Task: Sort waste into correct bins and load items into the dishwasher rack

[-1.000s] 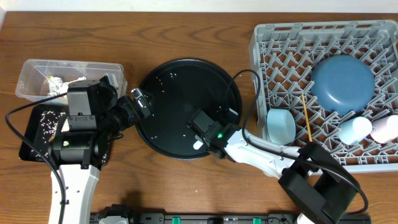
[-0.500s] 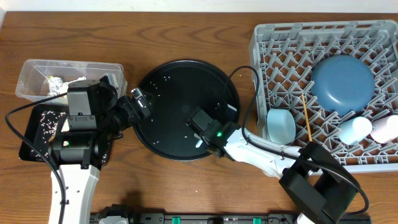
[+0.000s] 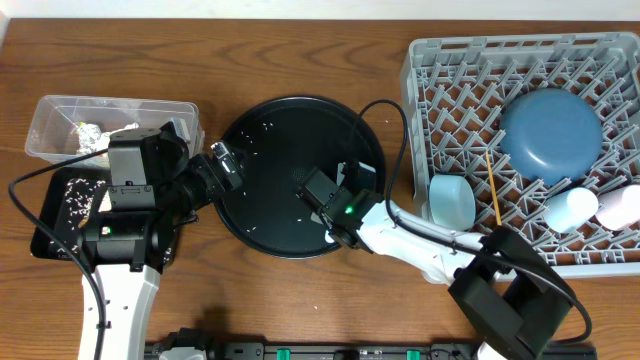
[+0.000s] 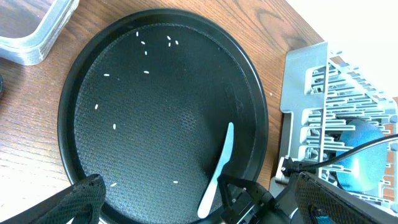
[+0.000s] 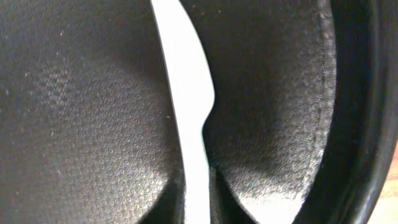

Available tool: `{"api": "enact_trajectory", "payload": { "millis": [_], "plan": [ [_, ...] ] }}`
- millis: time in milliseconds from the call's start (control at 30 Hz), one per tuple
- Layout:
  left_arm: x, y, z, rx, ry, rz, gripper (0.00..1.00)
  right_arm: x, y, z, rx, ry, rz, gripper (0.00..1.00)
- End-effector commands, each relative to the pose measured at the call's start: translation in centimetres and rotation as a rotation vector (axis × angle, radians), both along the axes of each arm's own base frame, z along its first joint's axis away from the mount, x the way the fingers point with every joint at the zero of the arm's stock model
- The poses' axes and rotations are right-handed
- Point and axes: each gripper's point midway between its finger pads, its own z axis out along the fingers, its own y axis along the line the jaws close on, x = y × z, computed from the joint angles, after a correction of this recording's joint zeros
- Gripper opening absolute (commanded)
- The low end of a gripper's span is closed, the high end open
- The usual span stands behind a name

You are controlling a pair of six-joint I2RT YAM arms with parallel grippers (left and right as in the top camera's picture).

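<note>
Working across from the left, I am seeing the clear plastic tub [image 3: 60, 108] and the shallow black tray [image 3: 45, 215] sitting beside my left arm. The left gripper [image 3: 222, 160] is hanging at the left rim of the round black tray [image 3: 262, 130] with its jaws spread wide and nothing between them. Loose rice grains [image 4: 155, 43] are lying scattered on that side of the round tray. The white knife [image 4: 221, 158] is resting further right on the same tray, near its rack-side rim and well apart from the left gripper, so I am leaving this one to the right arm. The right gripper [image 5: 196, 200] is already at the knife: in the right wrist view the dark fingers [image 5: 163, 200] are hugging the narrow handle from both sides, and I am reading that as a pinch on it. The knife's long axis is running straight out from the fingers and widening away from them, and in the left wrist view it is lying roughly parallel to the near wall of the grey dishwasher rack [image 3: 430, 70]. That rack is standing just to the right of the tray, so I am judging the coming carry as a lift and a short sideways swing to the right.
</note>
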Motion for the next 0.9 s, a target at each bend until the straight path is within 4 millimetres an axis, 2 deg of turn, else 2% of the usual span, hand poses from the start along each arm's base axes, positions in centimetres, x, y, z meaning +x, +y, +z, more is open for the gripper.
{"api": "enact_trajectory", "payload": {
  "millis": [0,133,333,533,600,667,767,867],
  "plan": [
    [0.2,0.3,0.5,0.016,-0.016,0.002,0.98,1.0,-0.5,0.2,-0.025,-0.022,-0.006,0.27],
    [0.2,0.3,0.5,0.016,-0.016,0.002,0.98,1.2,-0.5,0.2,-0.023,-0.028,-0.011,0.35],
    [0.2,0.3,0.5,0.016,-0.016,0.002,0.98,1.4,-0.1,-0.4,-0.018,-0.031,-0.008,0.28],
    [0.2,0.3,0.5,0.016,-0.015,0.002,0.98,1.0,-0.5,-3.1,-0.063,0.009,-0.008,0.26],
    [0.2,0.3,0.5,0.016,-0.016,0.002,0.98,0.9,-0.3,-4.1,-0.061,0.027,-0.002,0.20],
    [0.2,0.3,0.5,0.016,-0.015,0.002,0.98,0.6,0.1,-4.9,-0.045,0.050,0.008,0.03],
    [0.2,0.3,0.5,0.016,-0.015,0.002,0.98,0.5,0.4,-5.0,-0.031,0.060,0.014,0.01],
    [0.2,0.3,0.5,0.016,-0.016,0.002,0.98,0.7,0.7,-4.1,-0.014,0.045,0.015,0.01]
  ]
}}
